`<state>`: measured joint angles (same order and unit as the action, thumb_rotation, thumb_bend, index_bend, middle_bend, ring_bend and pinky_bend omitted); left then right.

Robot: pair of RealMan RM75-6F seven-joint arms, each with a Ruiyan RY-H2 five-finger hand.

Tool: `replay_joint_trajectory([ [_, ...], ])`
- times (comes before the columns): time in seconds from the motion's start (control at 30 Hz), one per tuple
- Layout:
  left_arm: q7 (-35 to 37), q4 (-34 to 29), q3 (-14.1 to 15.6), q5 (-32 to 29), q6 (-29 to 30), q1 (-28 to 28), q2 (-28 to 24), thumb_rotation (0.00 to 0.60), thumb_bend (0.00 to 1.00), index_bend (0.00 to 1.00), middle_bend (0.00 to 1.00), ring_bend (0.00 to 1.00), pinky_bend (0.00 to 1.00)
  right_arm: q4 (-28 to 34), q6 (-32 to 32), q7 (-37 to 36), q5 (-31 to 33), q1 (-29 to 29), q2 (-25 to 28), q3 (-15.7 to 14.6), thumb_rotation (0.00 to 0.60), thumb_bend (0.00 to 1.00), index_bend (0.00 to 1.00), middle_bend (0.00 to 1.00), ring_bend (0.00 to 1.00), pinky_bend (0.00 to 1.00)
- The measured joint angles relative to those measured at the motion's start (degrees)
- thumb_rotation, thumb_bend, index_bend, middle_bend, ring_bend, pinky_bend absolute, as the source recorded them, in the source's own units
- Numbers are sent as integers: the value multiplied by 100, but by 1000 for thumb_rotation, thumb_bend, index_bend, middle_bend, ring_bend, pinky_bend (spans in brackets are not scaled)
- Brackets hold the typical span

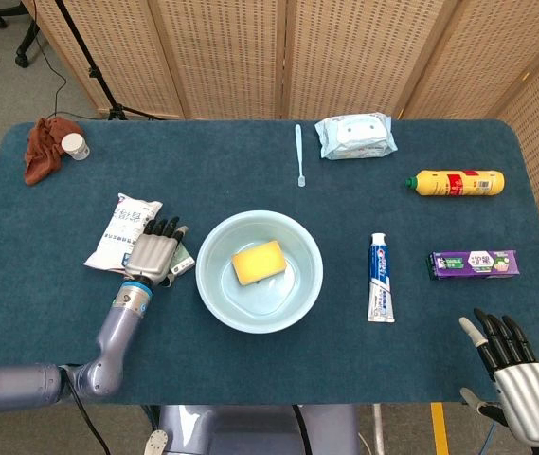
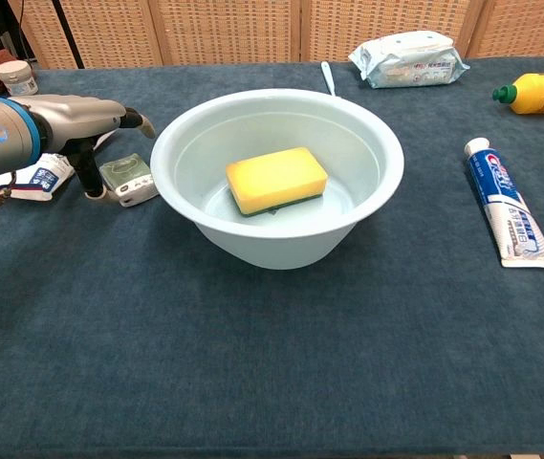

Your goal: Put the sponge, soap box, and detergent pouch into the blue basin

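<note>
The likeliest trouble, as I judge it, is a poor grasp on the soap box (image 2: pixel 129 179): it is small and lies flat on the cloth just left of the basin (image 1: pixel 214 294), so fingers closing from above may slide it against the basin wall or shove it under the detergent pouch (image 1: pixel 119 230) rather than lift it. A hand reaching wide could also catch the pouch edge along with the box, or nudge the basin and shift it. The left hand (image 1: pixel 155 254) hangs over the soap box with its fingers spread and pointing toward the far side; in the chest view the thumb reaches down to the cloth just left of the box while the fingers stretch flat above it. It holds nothing, and whether any fingertip touches the box I cannot tell. The right hand (image 1: pixel 520 389) sits at the near right edge, well apart from everything, fingers apart and empty. Of the 3 items, 1 is done: the sponge (image 2: pixel 276 180) lies in the basin. The pouch lies further left, beside the hand.
</note>
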<state>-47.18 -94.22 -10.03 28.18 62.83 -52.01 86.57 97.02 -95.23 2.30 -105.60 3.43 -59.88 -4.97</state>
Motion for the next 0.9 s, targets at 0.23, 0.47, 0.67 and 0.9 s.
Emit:
replay_joint_trajectory([
  [0.23,-52,133,56,-115,-7,-67,102,600,264,59,0,0,0,1,-20,-20,6,5,10,6,600,105,60,0,0,0],
  [0.47,-88,217,102,-140,76,-99,200,600,274,145,0,0,3,4,-37,-35,6,9,19,9,600,105,59,0,0,0],
  [0.67,-66,262,106,-44,242,-80,275,600,296,301,12,37,107,-3,-44,-40,-18,8,16,3,600,105,60,0,0,0],
  [0.9,-144,351,144,-124,246,-69,336,600,311,425,122,129,173,-1,-60,-38,-25,16,18,3,600,105,59,0,0,0],
])
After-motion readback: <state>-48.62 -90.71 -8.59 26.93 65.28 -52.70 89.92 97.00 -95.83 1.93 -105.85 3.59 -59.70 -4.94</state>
